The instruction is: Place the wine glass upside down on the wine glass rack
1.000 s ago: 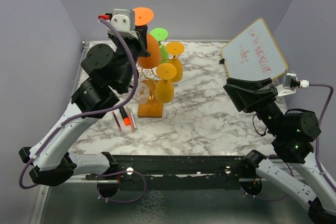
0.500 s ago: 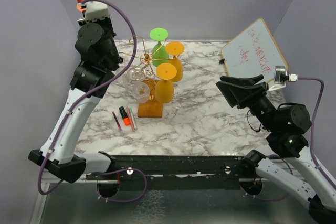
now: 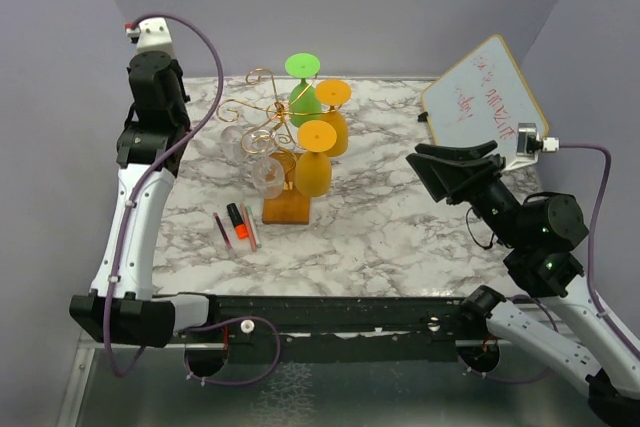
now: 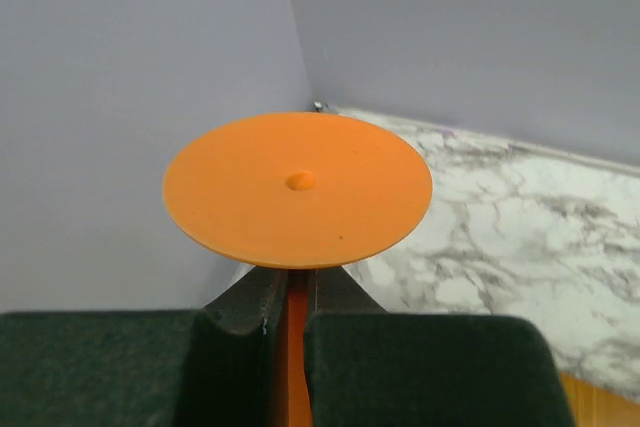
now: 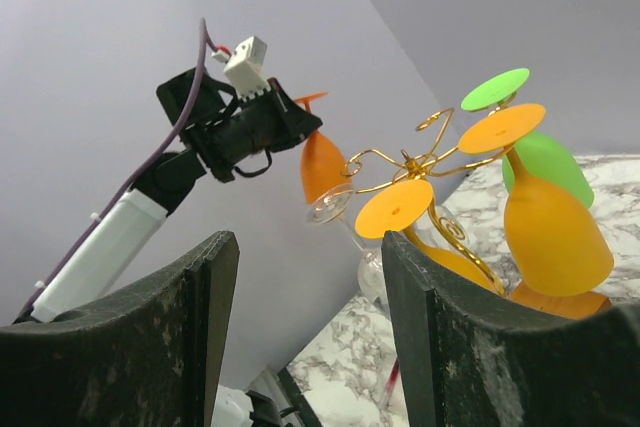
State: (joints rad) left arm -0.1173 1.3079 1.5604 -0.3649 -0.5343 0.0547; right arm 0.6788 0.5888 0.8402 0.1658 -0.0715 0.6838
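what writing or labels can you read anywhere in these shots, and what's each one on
No text here can be read.
Whiteboard at the right rear: red handwriting, too small and blurred to read.
Markers lying on the table: no label legible at this size.
Orange wine glass, its foot seen close in the left wrist view: plain, no marking.

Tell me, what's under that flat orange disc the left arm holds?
Its orange stem, clamped in the left gripper. The gripper hides the bowl there; the right wrist view shows it hanging below.
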